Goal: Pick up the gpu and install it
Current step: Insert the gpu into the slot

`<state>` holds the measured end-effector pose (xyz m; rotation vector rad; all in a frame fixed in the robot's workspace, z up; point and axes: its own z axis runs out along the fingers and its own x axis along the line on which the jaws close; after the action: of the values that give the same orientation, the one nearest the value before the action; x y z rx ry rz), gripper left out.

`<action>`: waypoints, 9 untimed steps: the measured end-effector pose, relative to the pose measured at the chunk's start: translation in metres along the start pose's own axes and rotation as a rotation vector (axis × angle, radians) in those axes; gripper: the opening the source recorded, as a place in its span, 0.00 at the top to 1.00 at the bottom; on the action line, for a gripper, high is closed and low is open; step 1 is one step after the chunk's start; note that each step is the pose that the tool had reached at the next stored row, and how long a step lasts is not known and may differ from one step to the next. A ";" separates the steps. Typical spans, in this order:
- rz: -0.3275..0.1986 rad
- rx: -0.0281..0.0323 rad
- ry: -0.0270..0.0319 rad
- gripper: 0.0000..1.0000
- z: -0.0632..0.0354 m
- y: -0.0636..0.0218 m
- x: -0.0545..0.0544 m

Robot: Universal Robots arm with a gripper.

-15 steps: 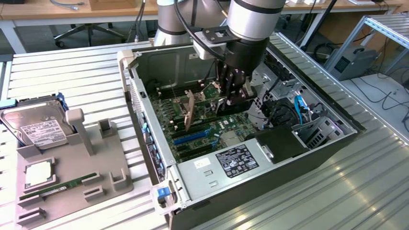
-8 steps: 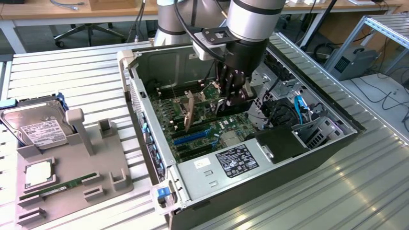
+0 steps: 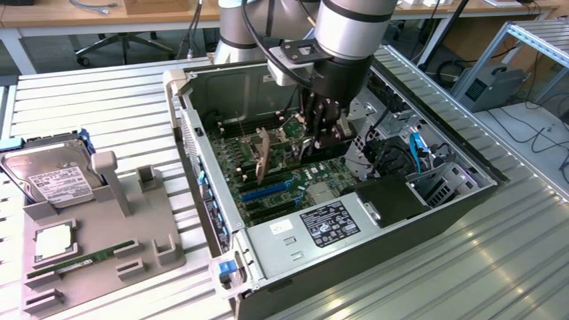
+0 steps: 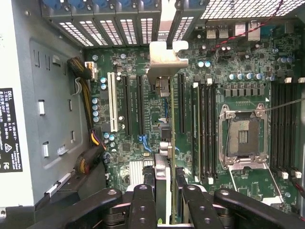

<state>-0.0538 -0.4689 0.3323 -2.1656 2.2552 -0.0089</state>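
The gpu (image 3: pixel 263 160) stands on edge inside the open computer case (image 3: pixel 182 100), just above the green motherboard (image 3: pixel 284 190). In the wrist view the gpu (image 4: pixel 172 124) is a thin line running between the expansion slots. Its silvery bracket (image 4: pixel 164 59) sits close to the case's rear slot openings. My gripper (image 3: pixel 318 148) reaches down into the case and is shut on the card's near end. In the wrist view my gripper (image 4: pixel 167 191) has one black finger on each side of the card. Whether the card sits in a slot cannot be told.
A power supply (image 3: pixel 329 223) fills the case's near end, and blue cables (image 3: pixel 414 150) lie toward the exterior view's right. An open CPU socket (image 4: pixel 243 136) is beside the slots. Outside, a grey holder (image 3: pixel 98 247) carries a hard drive (image 3: pixel 53 180) and a green memory stick (image 3: pixel 80 257).
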 end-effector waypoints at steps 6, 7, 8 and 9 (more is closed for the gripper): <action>0.000 0.0000 0.0001 0.73 0.0008 0.0009 0.001; 0.000 0.0000 0.0001 0.73 0.0010 0.0010 0.001; 0.000 -0.0001 0.0002 0.73 0.0012 0.0012 0.001; 0.000 -0.0001 0.0002 0.73 0.0013 0.0013 0.001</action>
<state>-0.0552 -0.4699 0.3310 -2.1658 2.2553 -0.0091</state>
